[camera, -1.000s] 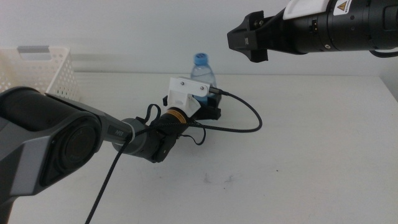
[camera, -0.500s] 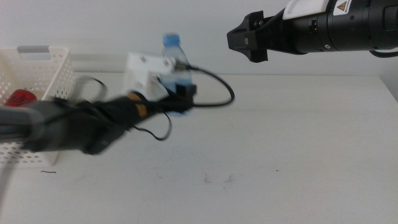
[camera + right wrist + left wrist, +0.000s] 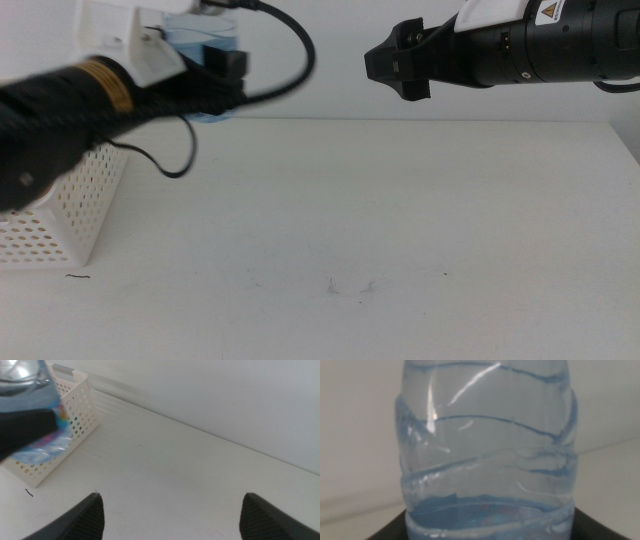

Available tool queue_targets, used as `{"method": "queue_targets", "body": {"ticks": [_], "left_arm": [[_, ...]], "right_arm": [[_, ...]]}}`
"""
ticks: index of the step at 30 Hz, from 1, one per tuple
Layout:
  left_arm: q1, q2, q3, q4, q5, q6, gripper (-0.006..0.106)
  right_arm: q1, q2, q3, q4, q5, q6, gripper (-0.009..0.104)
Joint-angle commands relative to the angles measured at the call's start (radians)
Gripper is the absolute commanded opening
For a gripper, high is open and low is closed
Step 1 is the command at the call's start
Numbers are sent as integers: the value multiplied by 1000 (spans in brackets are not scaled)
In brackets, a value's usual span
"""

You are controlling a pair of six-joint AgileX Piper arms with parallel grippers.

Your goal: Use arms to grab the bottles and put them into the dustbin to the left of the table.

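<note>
- a few small dark scuff marks (image 3: 350, 288) sit on the near part of the white table (image 3: 400, 220).
- at the table's left edge stands the white perforated dustbin (image 3: 60, 215), its grid walls also showing in the right wrist view (image 3: 75, 415).
- to the right of the dustbin, the left gripper (image 3: 215, 75) is raised off the table, jaws clenched on the water bottle (image 3: 205, 45), with a black cable looping from it.
- the left wrist view is filled by the bottle's clear ribbed body (image 3: 487, 450), blue-tinted at its lower part, with the dark jaws touching it on both sides.
- farther back and high on the right, the right gripper (image 3: 400, 62) hangs over the table, well apart from the bottle; its jaws stand wide and released, holding nothing.
</note>
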Motion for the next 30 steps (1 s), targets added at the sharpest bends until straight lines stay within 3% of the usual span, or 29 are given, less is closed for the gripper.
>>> {"method": "queue_targets", "body": {"ticks": [1, 4, 5, 6, 8, 12, 17, 23, 30], "left_arm": [[18, -33, -53, -105, 136, 120, -2], [69, -30, -127, -245, 327, 255, -2], [150, -18, -209, -350, 479, 383, -2], [198, -7, -258, -399, 564, 452, -2], [289, 29, -351, -446, 701, 536, -2], [469, 138, -545, -447, 951, 636, -2], [619, 291, -709, -465, 1057, 679, -2], [670, 428, -747, -510, 1135, 770, -2], [670, 570, -747, -500, 1130, 781, 0]], "right_arm": [[1, -5, 3, -3, -5, -2, 79], [1, -5, 3, -3, -5, -2, 79], [1, -5, 3, -3, -5, -2, 79], [1, -5, 3, -3, -5, -2, 79], [1, -5, 3, -3, -5, -2, 79], [1, -5, 3, -3, -5, -2, 79], [1, -5, 3, -3, -5, -2, 79], [1, -5, 3, -3, -5, -2, 79], [1, -5, 3, -3, -5, -2, 79]]}}
